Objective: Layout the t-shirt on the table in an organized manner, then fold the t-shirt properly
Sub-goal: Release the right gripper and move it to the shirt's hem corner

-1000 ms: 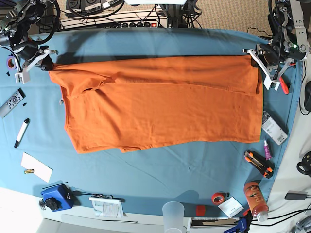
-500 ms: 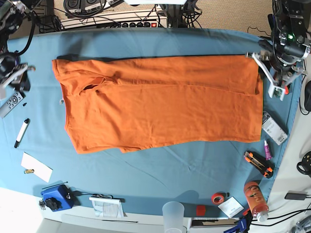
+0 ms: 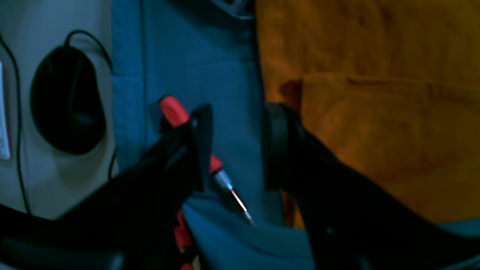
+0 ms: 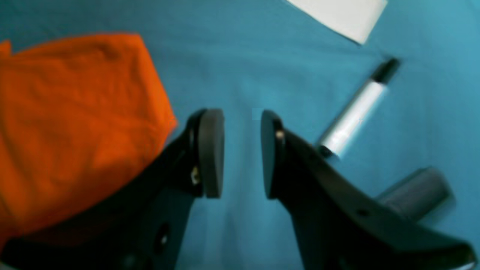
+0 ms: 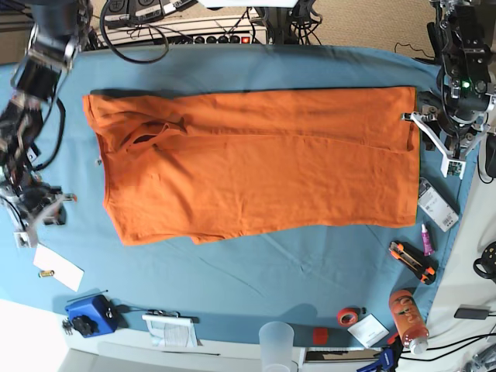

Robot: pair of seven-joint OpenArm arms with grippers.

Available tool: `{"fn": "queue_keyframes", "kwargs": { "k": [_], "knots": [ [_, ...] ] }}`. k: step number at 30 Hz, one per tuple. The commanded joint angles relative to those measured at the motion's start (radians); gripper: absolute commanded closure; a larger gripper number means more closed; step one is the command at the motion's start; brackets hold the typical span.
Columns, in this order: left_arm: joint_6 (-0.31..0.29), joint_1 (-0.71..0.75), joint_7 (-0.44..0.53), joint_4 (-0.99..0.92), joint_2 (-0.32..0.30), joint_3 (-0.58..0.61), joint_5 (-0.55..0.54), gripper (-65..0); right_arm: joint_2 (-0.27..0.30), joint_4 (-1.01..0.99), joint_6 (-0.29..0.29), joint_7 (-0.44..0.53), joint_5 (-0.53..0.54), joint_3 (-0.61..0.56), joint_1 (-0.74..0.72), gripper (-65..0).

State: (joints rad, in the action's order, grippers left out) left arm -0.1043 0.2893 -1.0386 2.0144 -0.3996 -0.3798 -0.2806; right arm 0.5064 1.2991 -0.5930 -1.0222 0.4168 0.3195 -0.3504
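The t-shirt (image 5: 256, 167) is laid flat on the tabletop (image 5: 256, 271), which is covered with a blue cloth. In the base view its long axis is seen running from side to side, with the collar and sleeve end turned toward that view's left and the hem toward its right. A strip along the far edge is folded over onto the body, and the lower edge slants slightly. The left hand (image 5: 435, 143) is seen just beside the hem end; in the left wrist view its jaws are parted around bare blue cloth, nothing is gripped, and one fingertip (image 3: 275, 142) stands at the very edge of the orange fabric. A red-handled screwdriver (image 3: 210, 161) is partly hidden behind the other finger. The right hand (image 5: 35, 213) is held well off the collar end, near a white sheet of paper (image 5: 58, 266). In the right wrist view its pads are likewise parted over bare cloth, with nothing between them; a marker (image 4: 352, 112) lies just beside it and a corner of the t-shirt is seen off to one side. Along the near edge a clear plastic cup (image 5: 277, 345) stands upright, and whether anything is in it cannot be told. An orange bottle (image 5: 408, 318) is seen beside it, toward the corner.
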Motion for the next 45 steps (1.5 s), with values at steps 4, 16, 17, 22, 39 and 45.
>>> {"fn": "queue_keyframes", "kwargs": {
  "k": [4,16,17,22,39,45],
  "knots": [
    [0.003,-0.007,0.036,0.014,-0.013,-0.005,-0.011,-22.6,0.019,-0.198,-0.005,0.100,-0.045,-0.137,-0.189,-17.4],
    [0.003,-0.007,0.037,0.014,-0.013,-0.005,-0.011,-22.6,-0.091,-0.536,-0.010,0.190,-0.143,-0.313,-0.366,-17.4],
    [0.003,-0.007,0.036,0.014,-0.013,-0.005,-0.011,-22.6,-0.104,-0.536,0.002,0.194,-0.162,-0.313,-0.360,-17.4],
    [0.003,-0.007,0.033,0.014,-0.013,-0.005,-0.011,-22.6,-0.136,-0.537,0.076,0.227,-0.252,-0.313,-0.308,-16.8],
    [0.003,-0.007,0.034,0.014,-0.013,-0.005,-0.011,-22.6,-0.129,-0.370,0.143,0.042,-0.256,-0.311,-0.259,0.0],
    [0.003,-0.007,0.034,0.014,-0.013,-0.005,-0.010,-22.6,-0.129,-0.158,0.150,0.020,-0.253,-0.311,-0.192,0.0]
  ]
}}
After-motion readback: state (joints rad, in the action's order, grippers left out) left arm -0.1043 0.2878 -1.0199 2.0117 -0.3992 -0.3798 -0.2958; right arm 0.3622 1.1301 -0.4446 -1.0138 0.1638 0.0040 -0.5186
